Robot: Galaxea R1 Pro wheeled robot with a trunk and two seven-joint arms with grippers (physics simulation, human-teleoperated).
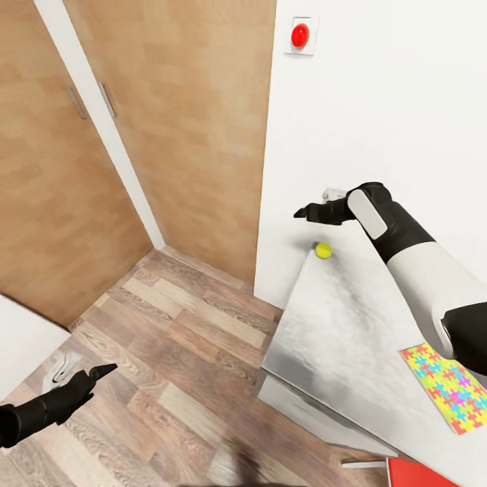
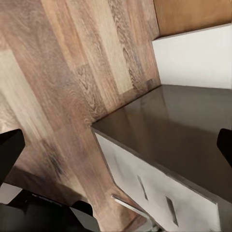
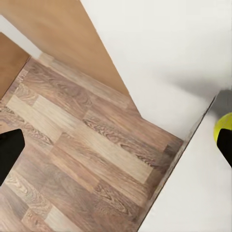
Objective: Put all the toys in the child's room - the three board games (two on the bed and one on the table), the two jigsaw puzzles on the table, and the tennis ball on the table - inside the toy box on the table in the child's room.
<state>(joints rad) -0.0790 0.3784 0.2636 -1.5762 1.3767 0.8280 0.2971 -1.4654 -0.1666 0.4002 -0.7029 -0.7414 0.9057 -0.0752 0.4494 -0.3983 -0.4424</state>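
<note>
Your right tool [image 1: 312, 211] hangs with fingers spread, empty, above the far corner of the surface [image 1: 338, 338]. The tennis ball [image 1: 323, 250] lies at that corner, just below the tool, not yet gripped. One jigsaw puzzle [image 1: 450, 385] rests near the right edge. Your left tool [image 1: 95, 376], spread and empty, hangs over the floor [image 1: 169, 338]. Judgement: collection is still to do.
</note>
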